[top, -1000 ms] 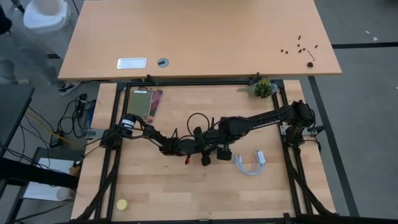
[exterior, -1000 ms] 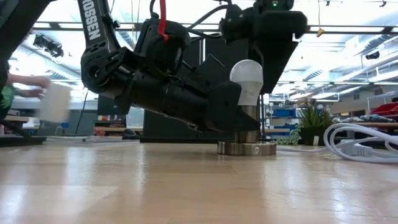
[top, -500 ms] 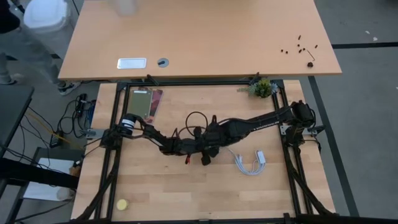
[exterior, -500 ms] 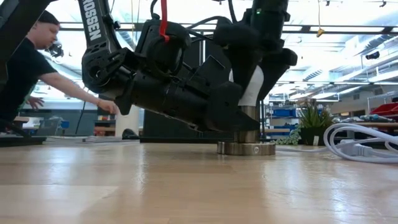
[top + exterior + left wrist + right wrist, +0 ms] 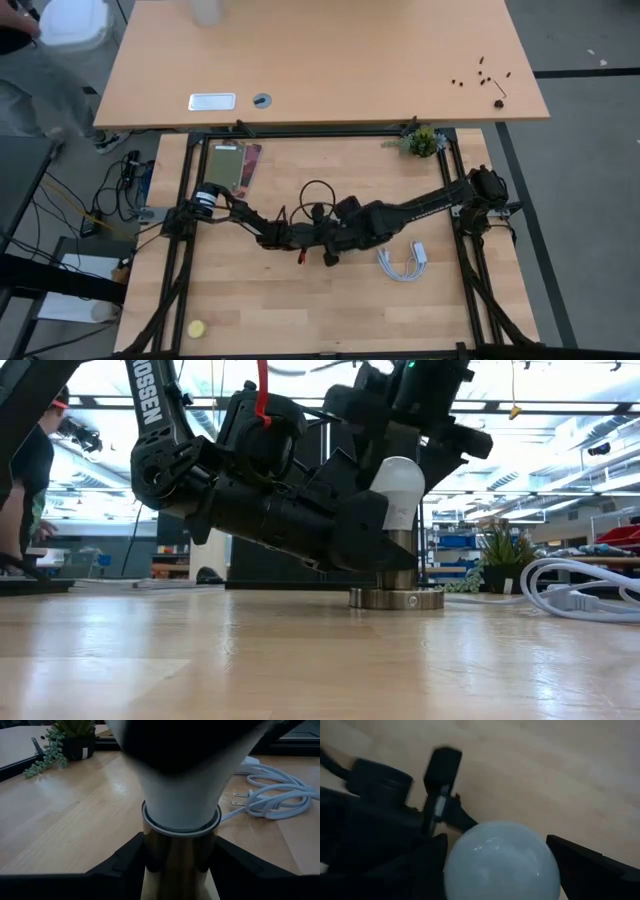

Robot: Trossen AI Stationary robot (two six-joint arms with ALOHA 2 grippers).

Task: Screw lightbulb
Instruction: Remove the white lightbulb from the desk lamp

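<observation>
**Bulb upright in socket, both grippers around it**

From above, the arms hide the lightbulb (image 5: pixel 398 488); the low view shows it standing in the socket (image 5: pixel 396 598). The left gripper (image 5: pixel 180 865) is clamped on the socket's metal neck beneath the bulb. The right gripper (image 5: pixel 497 865) hangs over the dome, fingers (image 5: pixel 582 867) spread wide either side, contact unclear

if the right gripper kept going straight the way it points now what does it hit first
Most likely the lightbulb: the right gripper points down at its white dome, one finger on each side, jaws open. Depth is unclear, so how near it is I cannot tell.
</observation>
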